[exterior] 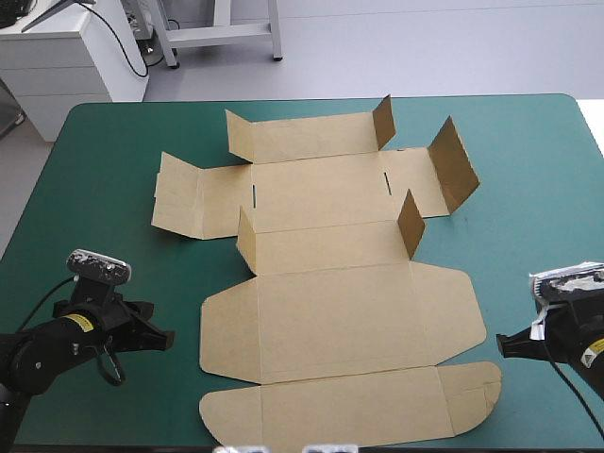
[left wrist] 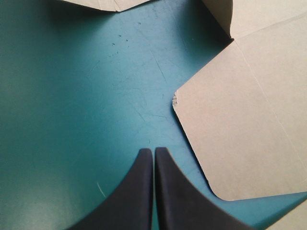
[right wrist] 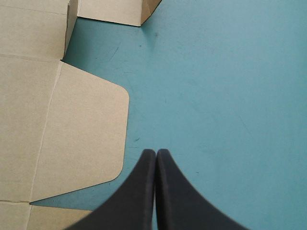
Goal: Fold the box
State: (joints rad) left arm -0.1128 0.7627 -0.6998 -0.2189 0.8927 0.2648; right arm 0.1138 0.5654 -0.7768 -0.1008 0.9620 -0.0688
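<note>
Box (exterior: 340, 302) lies opened flat mid-table on the teal-green cover (exterior: 104, 189) in the high view. Its long axis runs near edge to far edge, lid end nearest the robot, far walls (exterior: 311, 137) partly raised. Left gripper (exterior: 162, 337) and right gripper (exterior: 505, 345) flank it, we judge ready for a two-sided fold.

Left wrist view: fingers (left wrist: 139, 191) meet in one arch, gripping nothing, left side flap (left wrist: 240, 129) just ahead.

Right wrist view: same, tips pressed together, empty, right side flap (right wrist: 81, 139) beside.

The box (exterior: 340, 316) sprawls open, centre frame, a cut brown sheet.
Lower panels with rounded flaps lie flat; in the upper half, small end tabs and the right flap stand up, left flap down.
</note>
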